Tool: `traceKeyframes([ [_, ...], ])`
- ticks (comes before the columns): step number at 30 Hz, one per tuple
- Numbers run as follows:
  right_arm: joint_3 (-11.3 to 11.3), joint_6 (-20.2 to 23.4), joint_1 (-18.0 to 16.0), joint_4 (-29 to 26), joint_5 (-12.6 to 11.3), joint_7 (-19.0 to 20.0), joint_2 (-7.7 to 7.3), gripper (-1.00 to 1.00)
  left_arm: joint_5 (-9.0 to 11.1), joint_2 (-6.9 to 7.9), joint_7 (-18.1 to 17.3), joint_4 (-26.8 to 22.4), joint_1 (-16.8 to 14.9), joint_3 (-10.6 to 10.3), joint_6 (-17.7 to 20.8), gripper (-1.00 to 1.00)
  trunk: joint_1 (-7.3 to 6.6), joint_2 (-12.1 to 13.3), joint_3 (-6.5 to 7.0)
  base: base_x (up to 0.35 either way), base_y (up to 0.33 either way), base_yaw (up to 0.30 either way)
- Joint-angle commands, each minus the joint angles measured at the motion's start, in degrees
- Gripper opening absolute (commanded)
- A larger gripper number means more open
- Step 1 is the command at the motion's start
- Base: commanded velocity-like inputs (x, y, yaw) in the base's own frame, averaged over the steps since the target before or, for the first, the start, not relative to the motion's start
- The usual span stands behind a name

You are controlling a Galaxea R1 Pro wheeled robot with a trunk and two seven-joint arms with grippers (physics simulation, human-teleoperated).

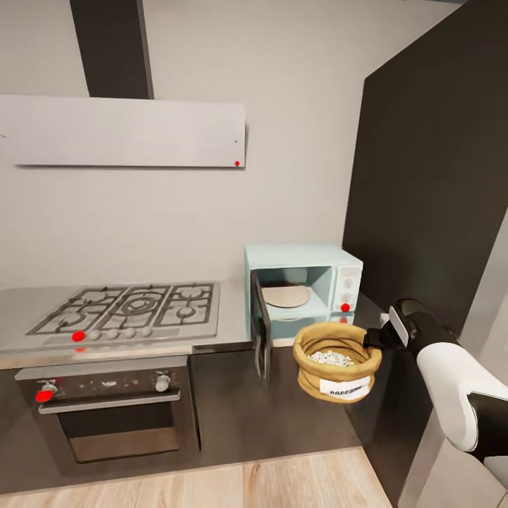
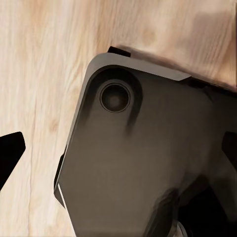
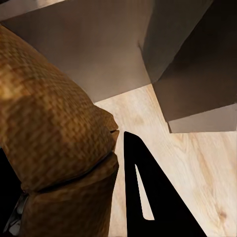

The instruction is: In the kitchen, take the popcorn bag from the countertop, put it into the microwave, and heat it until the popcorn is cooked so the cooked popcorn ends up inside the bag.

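Note:
The tan popcorn bag [image 1: 337, 367] hangs in the air in front of the mint-blue microwave [image 1: 331, 264], a little below its opening. White popcorn [image 1: 331, 358] fills the bag. My right gripper [image 1: 372, 340] is shut on the bag's rolled rim from the right side. The microwave's dark door [image 1: 261, 331] is swung wide open to the left, baring the round turntable [image 1: 286, 295]. The right wrist view has the woven bag [image 3: 49, 128] close up beside one black finger [image 3: 140, 192]. My left gripper [image 2: 118, 148] is open, with a fingertip [image 2: 10, 150] apart over my own base.
A grey gas hob [image 1: 134, 307] sits in the grey countertop [image 1: 233, 317] left of the microwave, above a dark built-in oven [image 1: 113, 409]. A tall dark cabinet [image 1: 430, 176] walls in the right side. Light wood floor [image 1: 212, 480] runs along the cabinets.

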Motion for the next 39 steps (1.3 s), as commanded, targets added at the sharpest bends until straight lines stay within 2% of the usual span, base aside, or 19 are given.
traceKeyframes([
  [1,-0.3,0.2,0.0,-0.1,0.6,0.5,0.03,-1.00,0.3,-0.02,0.2,0.0,0.0,0.0,-0.1,1.00,0.03,0.0,-0.07,0.104,0.000,0.000],
  [21,-0.5,0.2,0.0,-1.0,0.6,0.2,-0.25,-1.00,0.3,-0.02,0.2,0.0,0.0,0.2,-0.2,1.00,0.03,0.0,-0.07,0.006,0.000,0.000],
  [26,-0.4,0.2,0.0,-4.6,1.0,-0.3,0.19,-1.00,0.3,-0.04,0.2,0.0,0.0,0.2,-0.2,1.00,0.03,0.0,-0.07,0.000,0.000,0.000],
  [33,-0.3,0.2,-0.6,-5.3,0.6,-1.5,0.29,-1.00,0.3,-0.06,0.2,0.0,0.0,0.2,-0.2,1.00,0.03,0.0,-0.07,0.000,0.000,0.000],
  [35,-0.3,0.2,-3.2,-4.8,0.5,-3.1,1.27,-1.00,0.3,-0.07,0.2,0.0,0.0,0.2,-0.2,1.00,0.03,0.0,-0.07,0.000,0.000,0.000],
  [39,-0.3,0.2,-5.5,-4.6,0.5,-3.8,2.87,-1.00,0.3,-0.07,0.2,0.0,0.0,0.2,-0.2,1.00,0.03,0.0,-0.07,0.000,0.000,0.000],
])
